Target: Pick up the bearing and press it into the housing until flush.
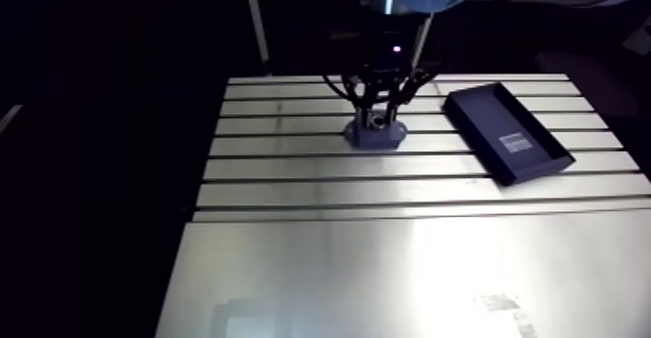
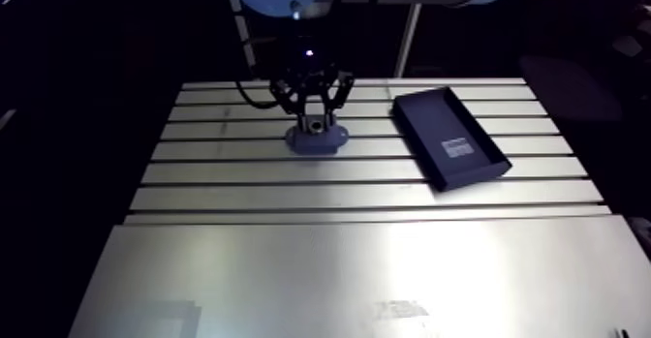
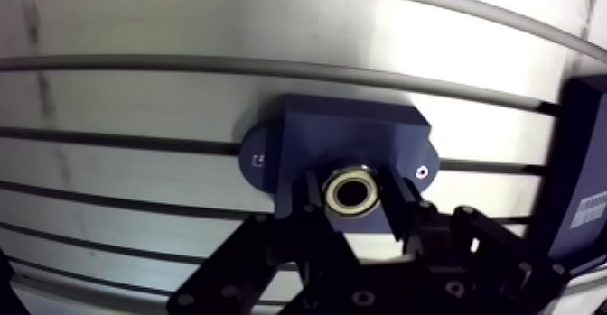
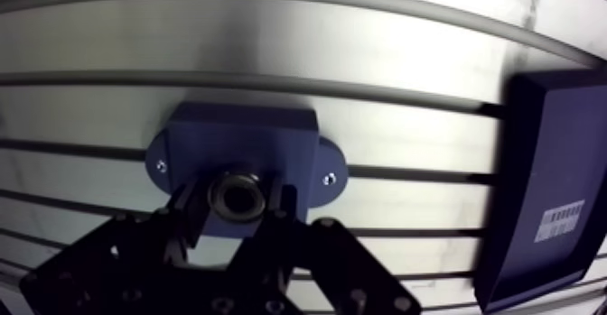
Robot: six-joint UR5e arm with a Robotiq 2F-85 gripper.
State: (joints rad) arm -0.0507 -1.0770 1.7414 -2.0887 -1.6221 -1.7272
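**Claw clamped on the bearing, right at the housing**

In the wrist view the claw [image 3: 353, 198] is closed on the bearing [image 3: 353, 174]. Its two black fingers [image 3: 312, 201] press the metal ring from opposite sides, with only the ring's width between them. The bearing is a bright steel ring with a dark bore, and its open face is turned up towards the wrist.

Directly under the claw sits the housing [image 3: 352, 134], a dark blue block on an oval flange. A small screw hole [image 3: 421, 171] shows in the flange ear on each side of the fingers. The bearing is at the near edge of the block's top face, between the fingertips. From this angle it looks level with the block or just over it. I cannot tell whether it is already seated in the bore.

The housing rests on the slotted aluminium counter [image 3: 181, 30], across one of its grooves. In the arm view the claw stands upright over it, fingertips down at the block.

Off to one side of the claw, well apart from the housing, a shallow dark tray [image 4: 542, 156] lies flat on the counter. It carries a white barcode label [image 4: 560, 219] at the end nearer the wrist.
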